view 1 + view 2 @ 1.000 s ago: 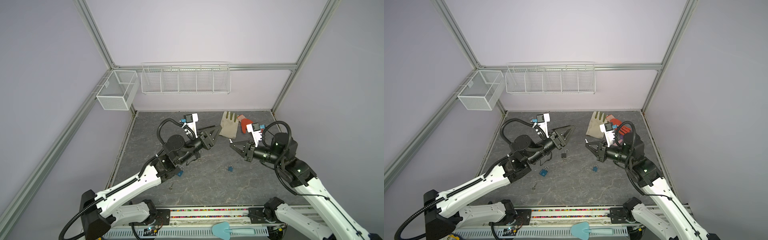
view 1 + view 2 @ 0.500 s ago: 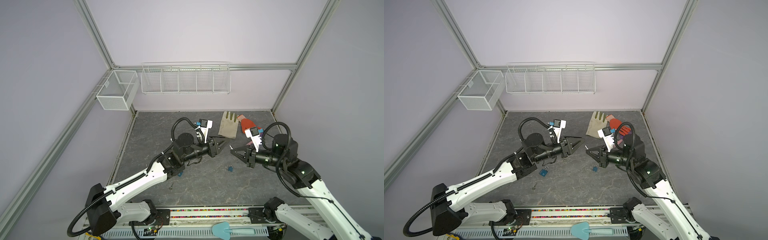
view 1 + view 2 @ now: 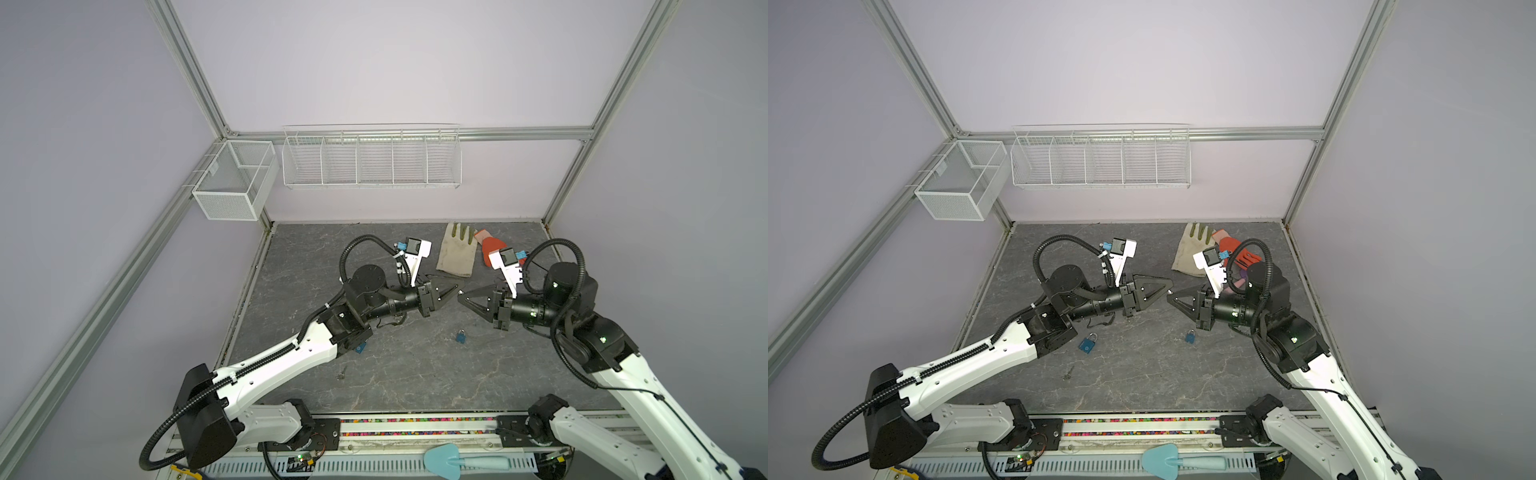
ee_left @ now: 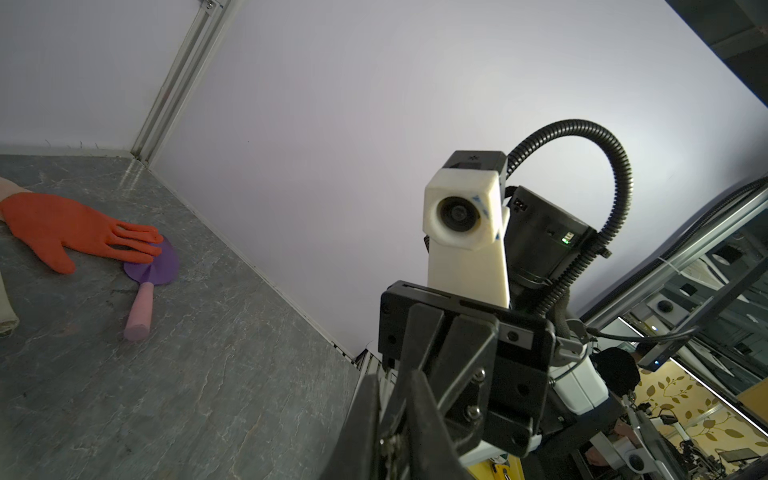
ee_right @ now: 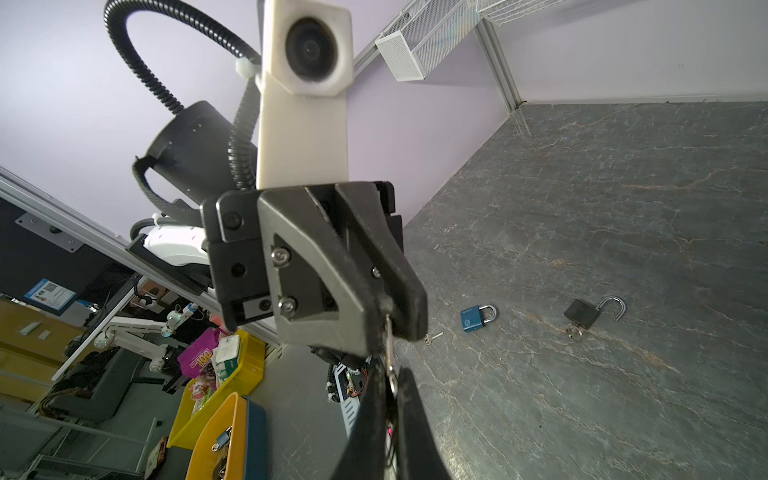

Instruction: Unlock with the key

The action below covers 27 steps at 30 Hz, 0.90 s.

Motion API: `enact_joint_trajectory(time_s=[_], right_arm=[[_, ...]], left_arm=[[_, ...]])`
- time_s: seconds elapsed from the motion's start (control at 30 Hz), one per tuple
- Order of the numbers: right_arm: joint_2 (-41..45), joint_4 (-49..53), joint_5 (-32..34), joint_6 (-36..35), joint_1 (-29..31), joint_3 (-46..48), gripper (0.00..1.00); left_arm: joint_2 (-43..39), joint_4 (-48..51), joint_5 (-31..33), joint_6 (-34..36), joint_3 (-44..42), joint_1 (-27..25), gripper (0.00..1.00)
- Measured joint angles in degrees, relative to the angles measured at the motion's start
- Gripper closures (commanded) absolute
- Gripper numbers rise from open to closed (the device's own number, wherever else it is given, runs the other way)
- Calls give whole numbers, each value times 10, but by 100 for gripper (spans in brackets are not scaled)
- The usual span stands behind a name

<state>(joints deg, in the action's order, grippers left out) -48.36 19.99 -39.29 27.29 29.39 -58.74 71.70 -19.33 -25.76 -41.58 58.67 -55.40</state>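
Grey marbled floor (image 3: 395, 374), lilac walls (image 3: 374, 62). At frame centre in both top views, left gripper (image 3: 454, 289) and right gripper (image 3: 462, 296) meet tip to tip, the right jaws pinching the key (image 5: 388, 338), the left jaws closing on it.

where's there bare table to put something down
Freest: front middle of the table, between the loose key, the small blue padlock and the right arm. Also the back edge left of the beige glove. Crowded: back right by the red glove, and beside the left arm.
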Motion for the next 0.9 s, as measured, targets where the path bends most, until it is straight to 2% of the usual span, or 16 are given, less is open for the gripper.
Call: enact_joint_trajectory(time_s=[0.13, 0.2, 0.4, 0.43, 0.53, 0.73, 0.9], right_arm=[[-2, -7, -3, 4, 0, 0, 94], [-3, -9, -4, 6, -1, 0, 94], [-5, -11, -6, 9, -2, 0, 94], [-6, -12, -6, 10, -3, 0, 92], [-7, -16, -6, 20, -3, 0, 74], [-7, -43, -9, 38, -5, 3, 68], [-5, -92, -13, 71, -5, 21, 67]], left_arm=[[0, 2, -1, -2, 0, 2, 94], [0, 3, 0, -3, 0, 3, 100], [0, 3, -1, -3, 0, 6, 100], [0, 3, 0, -4, 0, 6, 100], [0, 0, 5, -4, 0, 6, 100], [-4, -28, 35, -15, -9, 9, 100], [-4, -51, 48, -30, -10, 9, 100]])
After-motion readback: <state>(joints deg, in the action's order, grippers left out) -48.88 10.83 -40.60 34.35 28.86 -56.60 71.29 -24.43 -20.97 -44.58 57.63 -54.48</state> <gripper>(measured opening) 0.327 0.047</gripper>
